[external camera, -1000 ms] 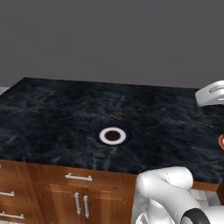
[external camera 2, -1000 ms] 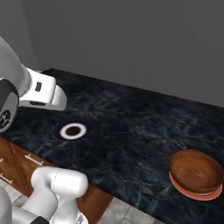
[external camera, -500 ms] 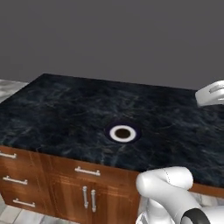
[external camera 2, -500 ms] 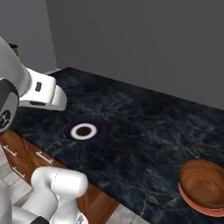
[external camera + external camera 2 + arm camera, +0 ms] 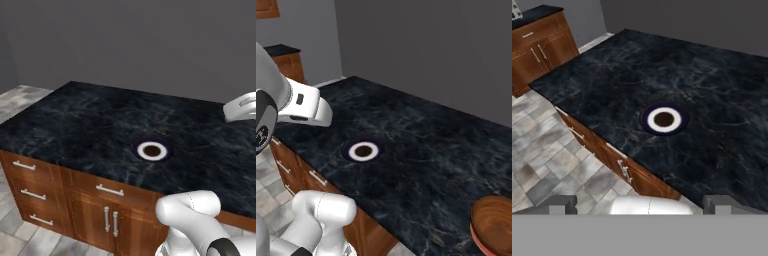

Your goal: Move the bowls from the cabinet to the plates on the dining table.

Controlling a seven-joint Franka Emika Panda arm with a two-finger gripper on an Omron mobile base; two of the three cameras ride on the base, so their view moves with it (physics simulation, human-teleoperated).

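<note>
Turning left, the base has carried both base views with it: the navy plate (image 5: 151, 150) now sits further right in the left view, and the brown bowl (image 5: 497, 224) has drifted to the lower right corner of the right view. Camera shift, not object motion.

Brown bowl sits on the red-rimmed plate (image 5: 478, 244), whose rim shows under it at the frame edge. I judge that half done. Navy plate lies bare, well apart from that pair, near the table's front edge above the drawers (image 5: 30, 194).

Gripper (image 5: 639, 202): fingers (image 5: 559, 204) spread to their widest, nothing between them. Hand hangs off the table's front, looking across the navy plate (image 5: 663, 119). A low cupboard (image 5: 539, 47) stands across the tiled floor (image 5: 547, 165).

Step in hand, as I read it: transit with an empty hand, heading off for the second bowl. Red bowl isn't in sight from here, so I can't place it.

Next move calls for driving round to the cabinet, finding the red bowl on its shelf, and gripping its rim before coming back to the navy plate.
</note>
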